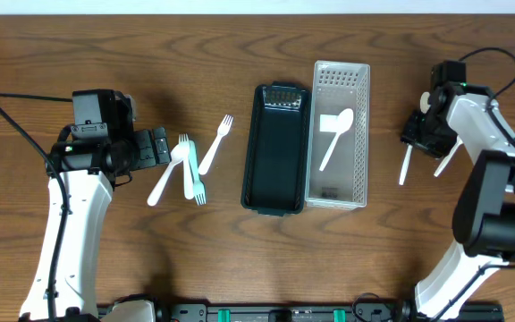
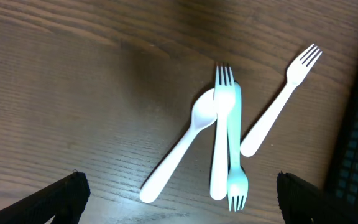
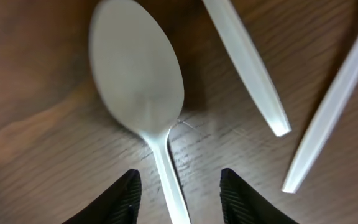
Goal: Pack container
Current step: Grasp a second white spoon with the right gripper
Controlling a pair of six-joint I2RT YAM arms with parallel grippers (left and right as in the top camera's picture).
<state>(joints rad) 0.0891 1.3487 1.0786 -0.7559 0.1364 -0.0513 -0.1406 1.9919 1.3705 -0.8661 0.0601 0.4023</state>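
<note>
**Cutlery waits beside a half-packed set.** On the wooden table (image 1: 79, 45), the right gripper (image 3: 179, 175) stands over a white spoon (image 3: 137, 74). Its jaws are parted and straddle the spoon's handle with a gap on either side, so it grips nothing. Two more white handles (image 3: 248, 71) lie just beside that spoon.

At the table's centre the dark container (image 1: 275, 161) lies lengthwise, with a small shiny item (image 1: 282, 97) at its far end that is too small to identify. A white perforated tray (image 1: 356, 107) lies against the container's right long side, and a second spoon (image 1: 336, 134) rests at a slant inside it.

To the left, the left gripper (image 2: 180, 180) hangs wide open and empty beside a cluster of cutlery. A third spoon (image 2: 179, 146) there has its bowl against a pale fork (image 2: 218, 168). A teal fork (image 2: 235, 143) lies along the pale fork's right edge, overlapping its head, with its tines pointing the opposite way. A white fork (image 2: 278, 106) lies at an angle just beside them, between the cluster and the container.
</note>
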